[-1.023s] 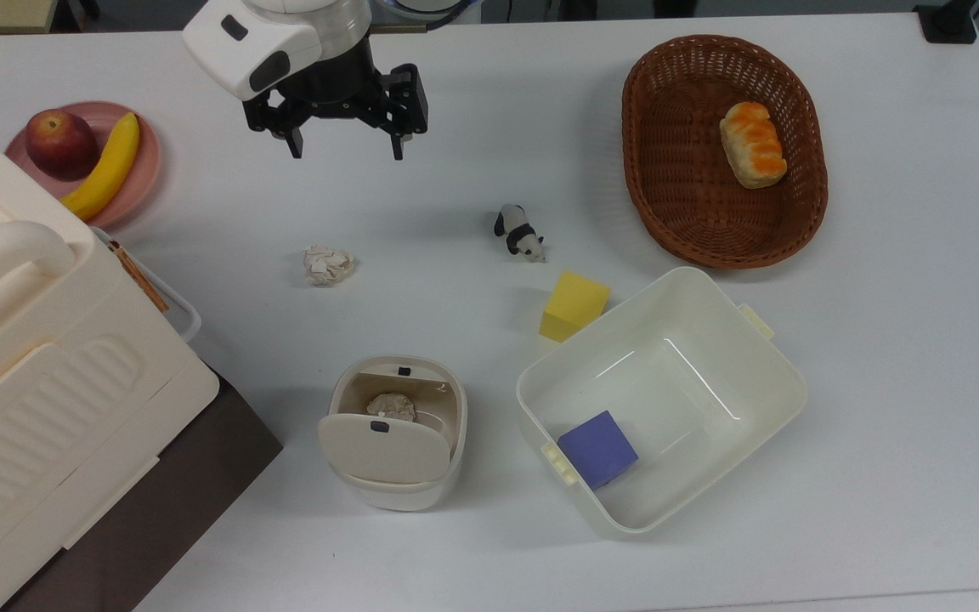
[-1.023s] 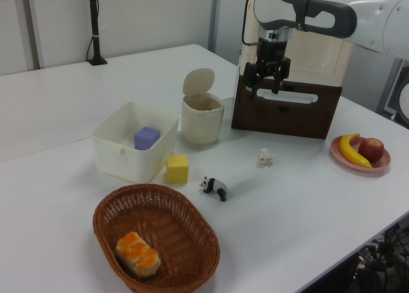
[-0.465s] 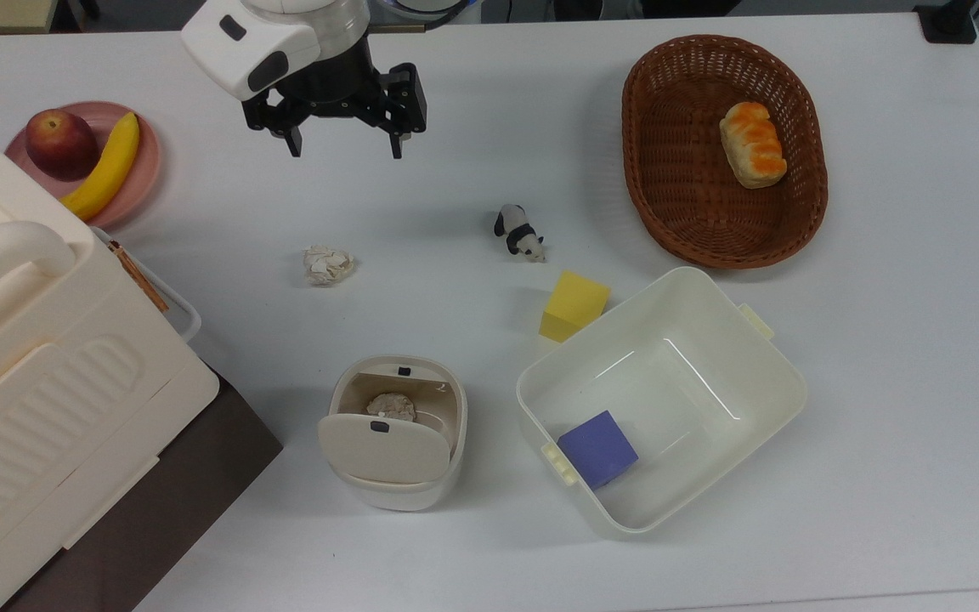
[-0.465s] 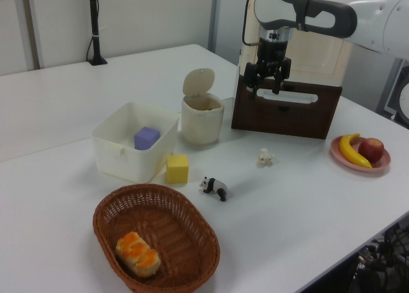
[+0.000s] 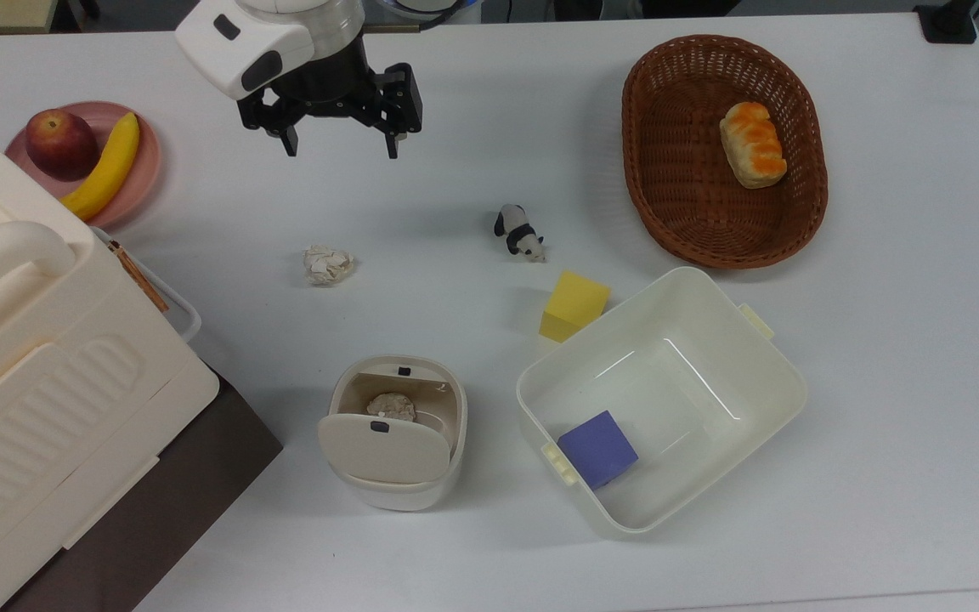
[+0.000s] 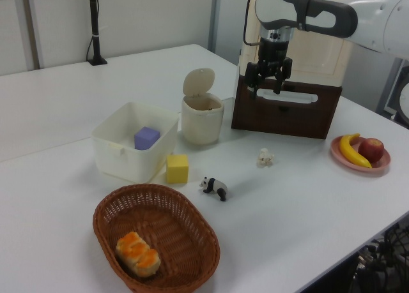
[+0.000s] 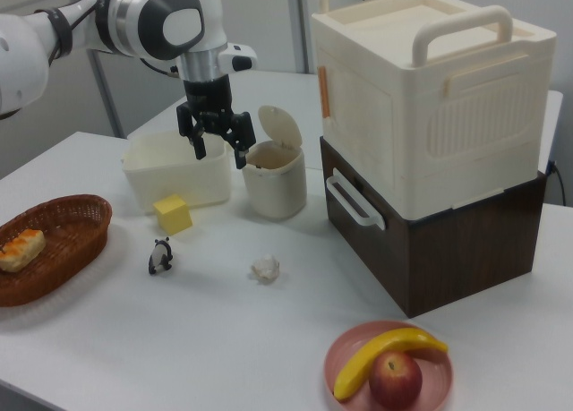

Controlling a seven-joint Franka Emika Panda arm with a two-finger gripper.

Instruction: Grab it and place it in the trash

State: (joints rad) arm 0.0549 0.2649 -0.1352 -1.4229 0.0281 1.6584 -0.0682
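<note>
One gripper [image 5: 338, 153] – jaws wide, empty, hanging high | paper ball [image 5: 327, 264] on table, apart from trash bin [image 5: 393, 433] | step: approach | next – descend over ball, close.

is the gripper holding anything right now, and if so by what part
Nothing is held. The gripper hangs open and empty above the table, while the crumpled paper ball lies untouched on the table, apart from it.

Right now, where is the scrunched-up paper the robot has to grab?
Find the big cream box at the top view's left. On the bare table beside it lies the paper ball, above the open trash bin. It is wrinkled and off-white, unlike the black-and-white panda.
</note>
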